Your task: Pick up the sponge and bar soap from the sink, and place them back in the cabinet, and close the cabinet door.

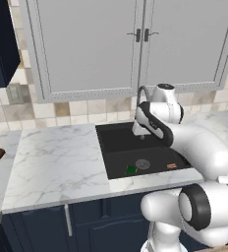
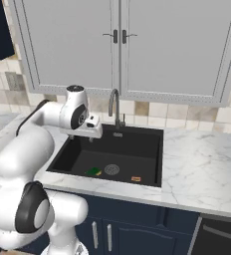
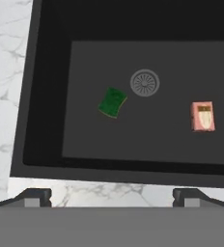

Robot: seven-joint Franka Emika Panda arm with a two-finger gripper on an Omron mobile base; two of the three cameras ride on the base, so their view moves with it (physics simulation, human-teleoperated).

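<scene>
Two things wait in the sink (image 3: 46,96), a black basin let into the marble counter (image 1: 57,162), with a dark curved tap (image 2: 113,104) at its back edge. Above it hang light grey wall cabinets (image 2: 117,45), both doors shut. A piece of the navy cabinet (image 1: 0,44) shows at the upper left corner of the left base view; whether its door stands open I cannot tell from here.

On the basin floor, the sponge (image 3: 112,102) lies green side up, just beside the round drain (image 3: 145,82). The bar soap (image 3: 202,116) lies flat, well apart from the sponge, on the other side of the drain.

The gripper (image 3: 112,195) hovers above the front part of the basin, its fingers wide apart and holding nothing.

I judge that the first step is in hand, the approach to the sponge. The next move calls for going down over it, turning the hand so the fingers meet its long sides, then closing.
</scene>
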